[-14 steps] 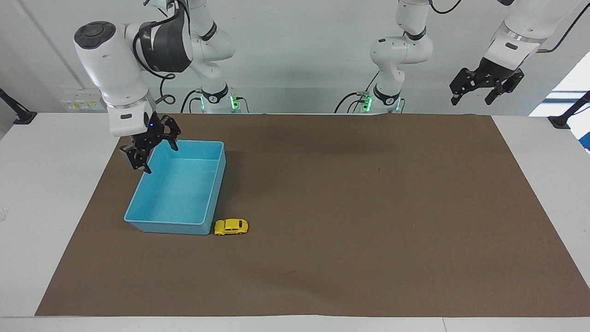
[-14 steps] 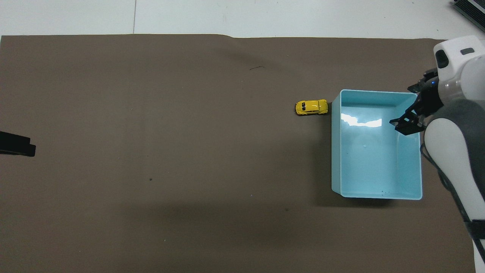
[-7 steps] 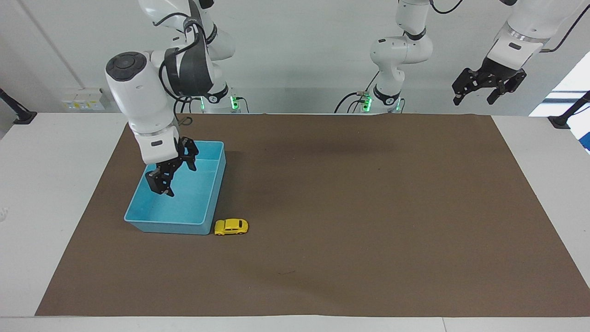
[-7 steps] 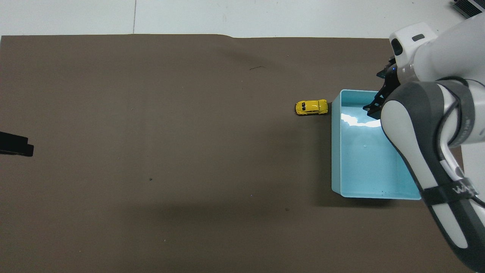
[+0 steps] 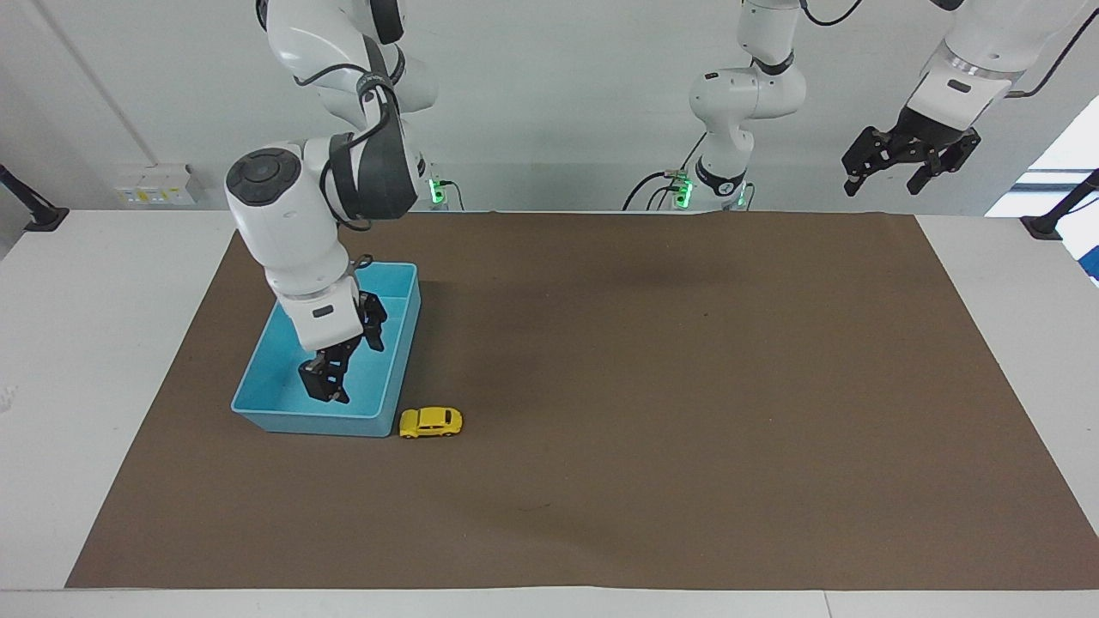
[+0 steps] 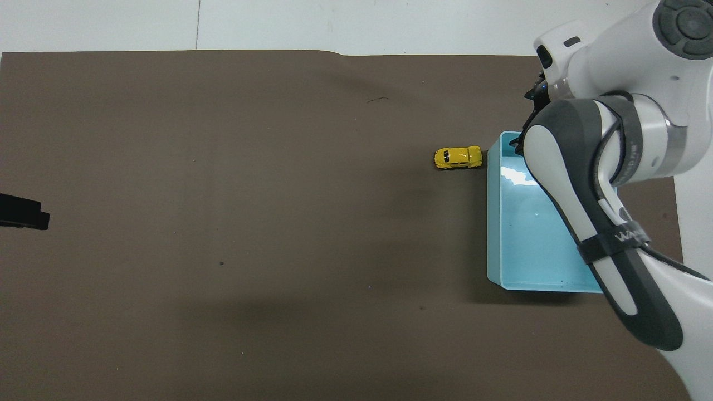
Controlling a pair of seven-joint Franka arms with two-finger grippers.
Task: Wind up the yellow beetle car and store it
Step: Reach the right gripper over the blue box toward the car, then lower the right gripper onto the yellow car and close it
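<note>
The yellow beetle car stands on its wheels on the brown mat, right beside the corner of the light-blue bin that is farthest from the robots. It also shows in the overhead view. My right gripper is open and empty, pointing down over the inside of the bin, over its end nearest the car. In the overhead view the right arm hides most of this gripper and part of the bin. My left gripper is open and waits high above the left arm's end of the table.
A brown mat covers most of the white table. The bin holds nothing that I can see. The left gripper's tip shows as a black shape at the edge of the overhead view.
My right gripper has moved from the bin's outer side across the bin toward the car, and has come lower. The car, the bin and the left arm have not moved.
</note>
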